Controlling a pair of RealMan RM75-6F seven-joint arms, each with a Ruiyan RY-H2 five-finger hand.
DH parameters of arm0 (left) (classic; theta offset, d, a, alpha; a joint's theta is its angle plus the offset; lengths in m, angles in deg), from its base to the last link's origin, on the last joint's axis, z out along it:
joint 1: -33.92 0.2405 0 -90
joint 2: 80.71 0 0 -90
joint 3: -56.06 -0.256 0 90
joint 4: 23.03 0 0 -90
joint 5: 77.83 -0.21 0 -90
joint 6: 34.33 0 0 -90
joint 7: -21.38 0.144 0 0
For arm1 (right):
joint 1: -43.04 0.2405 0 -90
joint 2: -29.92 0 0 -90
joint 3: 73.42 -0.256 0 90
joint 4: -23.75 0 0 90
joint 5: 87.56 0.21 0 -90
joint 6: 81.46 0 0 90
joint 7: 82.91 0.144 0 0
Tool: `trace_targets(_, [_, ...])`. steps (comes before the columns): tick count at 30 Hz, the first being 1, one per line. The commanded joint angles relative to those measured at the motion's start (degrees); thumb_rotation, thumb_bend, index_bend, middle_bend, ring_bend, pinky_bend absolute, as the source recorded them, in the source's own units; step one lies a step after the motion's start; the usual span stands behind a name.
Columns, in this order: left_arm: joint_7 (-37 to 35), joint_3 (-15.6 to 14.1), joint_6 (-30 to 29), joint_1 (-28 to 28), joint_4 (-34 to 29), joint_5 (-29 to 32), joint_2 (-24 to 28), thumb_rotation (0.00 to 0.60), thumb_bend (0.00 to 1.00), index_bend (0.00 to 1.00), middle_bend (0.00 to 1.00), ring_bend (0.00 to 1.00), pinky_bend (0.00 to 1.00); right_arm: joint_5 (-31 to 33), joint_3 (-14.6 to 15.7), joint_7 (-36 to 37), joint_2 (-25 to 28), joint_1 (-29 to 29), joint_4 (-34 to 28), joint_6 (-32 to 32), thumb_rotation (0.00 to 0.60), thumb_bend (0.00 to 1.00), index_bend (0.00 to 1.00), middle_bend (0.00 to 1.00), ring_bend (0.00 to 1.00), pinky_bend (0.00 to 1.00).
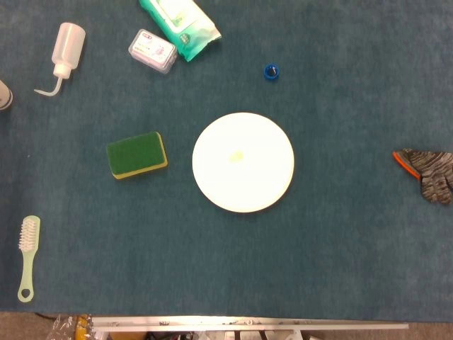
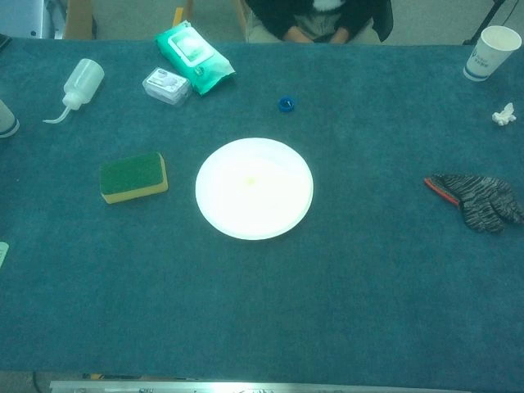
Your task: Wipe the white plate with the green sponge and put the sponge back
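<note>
Our right hand (image 1: 427, 172) shows in neither view; there is only a gray knit glove with an orange edge, lying low at the bench's right edge. Our left hand shows in neither view.

Moving outward from that glove, across a stretch of bare blue cloth toward our left, sits the white plate (image 1: 243, 162), with a faint yellowish mark near its middle. Beyond the plate, on its far side from the glove, the green sponge (image 1: 136, 154) lies flat, green face up over a yellow base, close to the plate but apart from it.

Farther off still are a wipes pack (image 2: 194, 47), a squeeze bottle (image 2: 79, 85) and a brush; a small blue cap (image 1: 271, 71) is nearer, just behind the plate.

We judge the task not yet begun: the sponge is untouched, so picking it up, wiping and returning it all remain.
</note>
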Motion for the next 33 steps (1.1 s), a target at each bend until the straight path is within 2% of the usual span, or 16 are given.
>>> trace_targets(1, [-0.13,-0.02,0.12,-0.04,-0.08,-0.22,0.13,0.600,0.31,0.27,0.16,0.03,0.09,-0.22,0.04,0.03,0.20,-0.14,-0.18,0.32,0.600,0.39,0.39,0.39,0.23,0.45])
trace_targets(7, [-1.33,-0.34,1.63,-0.66,-0.78,-1.28,0.83,0.600,0.31,0.27,0.16,0.03,0.09,-0.61,0.06,0.04,0.75,-0.55,-0.84,1.16,0.600,0.39,0.39,0.39,0.23,0.45])
trace_targets(13, [-2.86,-1.24,6.74,-3.16,-2.80,-3.26,2.68,0.600,0.31,0.27,0.16,0.03,0.09,-0.84,-0.02,0.07,0.86,-0.50,-1.07,1.29,0.600,0.39,0.39,0.39,0.23,0.45])
trace_targets(19, [1.07,-3.06,14.75,-7.05,-4.47,-3.66,2.98,0.600,0.30,0.27,0.16,0.03,0.09,-0.28,-0.34,0.60,0.47,-0.04,-0.13,0.40,0.600,0.39,0.39,0.39,0.23,0.45])
trace_targets(25, [7.03,-2.75,20.00,-10.49,-5.68,0.35,0.75,0.599,0.28,0.27,0.15,0.03,0.09,0.18,-0.58,1.89,-0.18,0.50,1.58,-0.59,0.600,0.39,0.39,0.39,0.23,0.45])
trace_targets(27, [8.74,-2.64,21.52,-11.41,-6.12,2.48,0.00,0.573,0.27,0.26,0.14,0.03,0.09,0.47,-0.69,2.41,-0.31,0.56,2.21,-0.82,0.600,0.39,0.39,0.39,0.23,0.45])
trace_targets(33, [11.73,-2.70,26.18,-14.38,-5.44,8.85,-3.61,0.425,0.26,0.23,0.13,0.03,0.09,1.05,-0.70,4.25,-0.73,0.75,4.28,-1.76,0.600,0.39,0.39,0.39,0.23,0.45])
